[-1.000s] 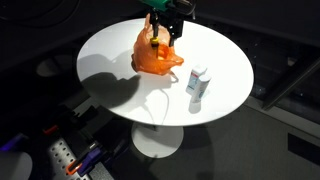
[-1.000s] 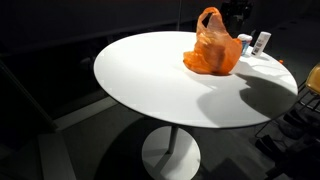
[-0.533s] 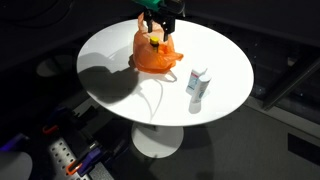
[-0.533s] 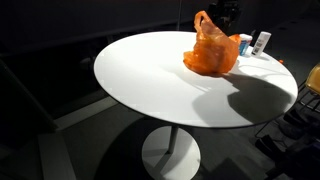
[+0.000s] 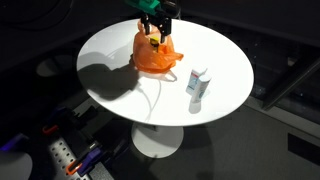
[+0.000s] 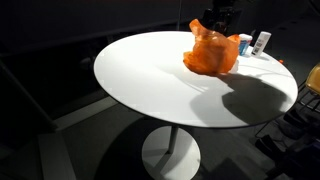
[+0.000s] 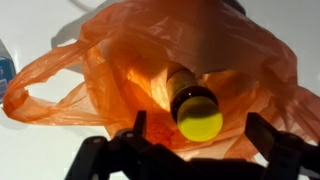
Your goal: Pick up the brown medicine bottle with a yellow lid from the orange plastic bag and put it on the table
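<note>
Gripper hangs over the orange plastic bag, jaws spread, nothing grasped.
The bag sits near the far edge of the white table in an exterior view, with its mouth gaping upward. The brown medicine bottle is inside it, yellow lid pointing up at the wrist camera (likely propped by the crumpled plastic). The fingers straddle the lid without touching it, probably lined up for a straight drop through the opening so the handles don't snag. A white box stands a short distance from the bag, out of the way.
</note>
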